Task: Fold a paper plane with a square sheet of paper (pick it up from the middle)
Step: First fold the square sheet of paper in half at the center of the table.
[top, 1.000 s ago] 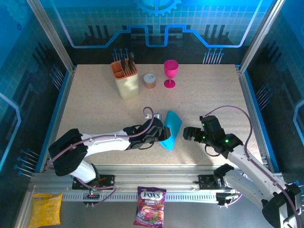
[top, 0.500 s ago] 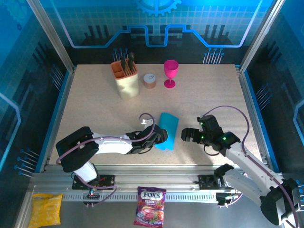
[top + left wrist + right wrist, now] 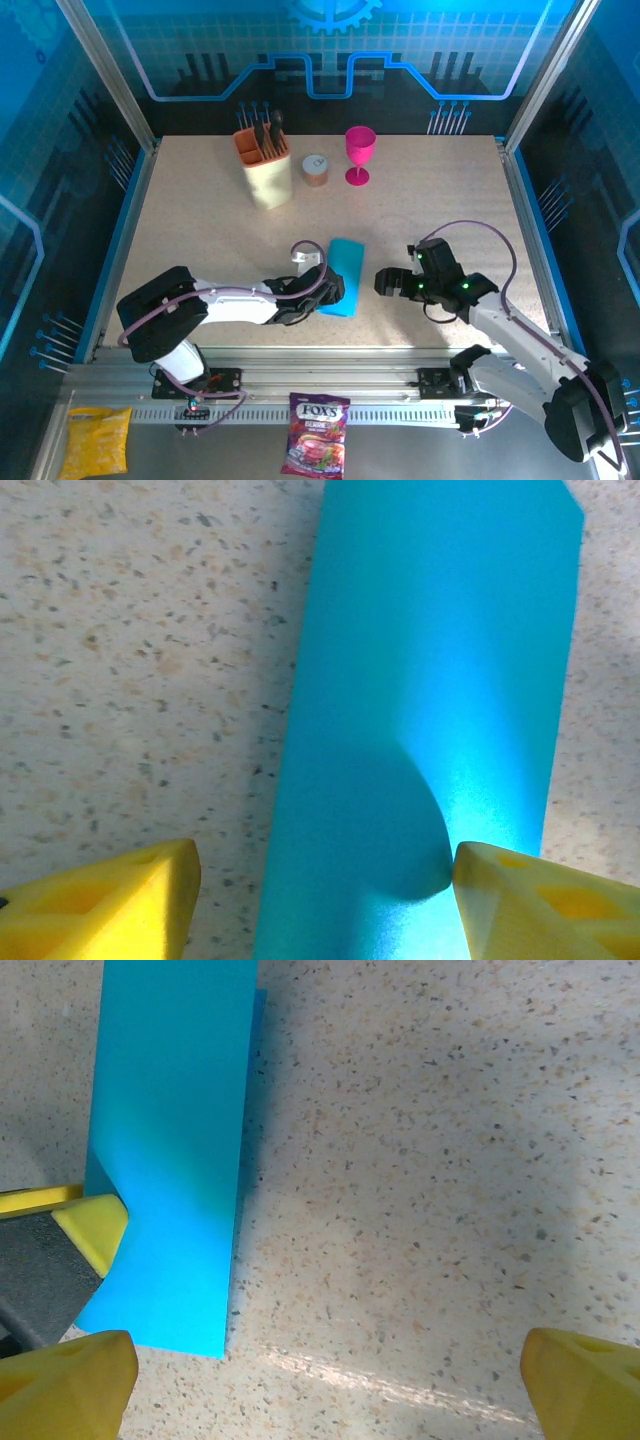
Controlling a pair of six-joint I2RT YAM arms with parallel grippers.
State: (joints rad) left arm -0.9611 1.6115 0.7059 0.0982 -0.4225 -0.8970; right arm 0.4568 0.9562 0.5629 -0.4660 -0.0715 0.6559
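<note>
The square sheet of paper (image 3: 337, 278) lies flat on the table (image 3: 200, 220), centre-near, between the two grippers. It presents as a narrow rectangle. In the right wrist view a second layer edge shows along its right side, so the centre fold appears complete. The left gripper (image 3: 322, 292) sits at the near-left end of the sheet with its jaws spread and clamping nothing; one yellow fingertip (image 3: 520, 900) touches the paper and dents it slightly. The right gripper (image 3: 385, 283) is just right of the sheet, spread fully and empty. Judged remaining: the nose corner folds and both wing folds, which is most of the task.
</note>
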